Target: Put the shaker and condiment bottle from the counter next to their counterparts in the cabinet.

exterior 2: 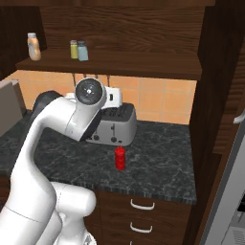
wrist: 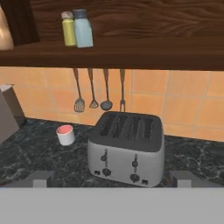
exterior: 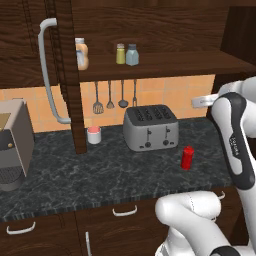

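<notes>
Orange tiled wall [exterior: 165, 92] with four hanging utensils [exterior: 115, 97] (spatula, ladle, fork); grey toaster [exterior: 150, 127], small pink-topped cup [exterior: 94, 134].

On the cabinet [exterior: 165, 65] shelf, the shaker [exterior: 132, 55] stands just right of the other shaker [exterior: 120, 54], touching or nearly so; the capped bottle [exterior: 82, 54] sits well left. Below, on the counter [exterior: 100, 175], the condiment bottle [exterior: 187, 158] stands before the toaster [exterior: 150, 127], to its right; a cup [exterior: 94, 135] sits left of it.

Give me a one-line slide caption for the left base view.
Grey-blue shaker already beside the olive-yellow shaker on the cabinet shelf; red condiment bottle still on the counter near the toaster.
</notes>
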Robot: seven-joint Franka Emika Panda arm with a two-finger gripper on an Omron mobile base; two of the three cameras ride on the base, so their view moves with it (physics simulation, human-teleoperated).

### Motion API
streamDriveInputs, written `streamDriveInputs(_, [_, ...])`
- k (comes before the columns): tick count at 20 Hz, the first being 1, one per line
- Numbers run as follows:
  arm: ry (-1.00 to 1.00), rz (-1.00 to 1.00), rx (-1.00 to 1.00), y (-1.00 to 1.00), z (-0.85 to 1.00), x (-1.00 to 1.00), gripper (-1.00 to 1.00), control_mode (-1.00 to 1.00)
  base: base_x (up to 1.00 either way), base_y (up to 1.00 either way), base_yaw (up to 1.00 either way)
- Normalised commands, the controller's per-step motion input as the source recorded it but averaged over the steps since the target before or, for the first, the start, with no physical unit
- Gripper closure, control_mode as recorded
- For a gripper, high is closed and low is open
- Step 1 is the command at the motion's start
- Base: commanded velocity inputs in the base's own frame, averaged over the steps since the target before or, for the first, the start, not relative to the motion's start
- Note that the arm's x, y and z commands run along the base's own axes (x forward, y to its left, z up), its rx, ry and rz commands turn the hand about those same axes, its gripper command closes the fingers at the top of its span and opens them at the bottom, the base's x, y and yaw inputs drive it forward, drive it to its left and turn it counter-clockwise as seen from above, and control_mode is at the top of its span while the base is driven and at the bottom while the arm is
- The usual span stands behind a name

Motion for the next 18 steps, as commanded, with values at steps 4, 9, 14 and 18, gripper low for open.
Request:
streamDriveInputs(4, [0.02, 0.00, 0.00, -0.12, -0.25, 0.03, -1.00, -1.00, 0.00, 0.00, 0.00])
streamDriveInputs(9, [0.05, 0.00, -0.02, -0.15, -0.53, 0.08, -1.00, -1.00, 0.00, 0.00, 0.00])
streamDriveInputs(14, [0.01, 0.00, 0.00, -0.34, -0.36, 0.00, -1.00, -1.00, 0.00, 0.00, 0.00])
streamDriveInputs(18, [0.17, 0.00, -0.07, -0.03, -0.62, 0.01, -1.00, -1.00, 0.00, 0.00, 0.00])
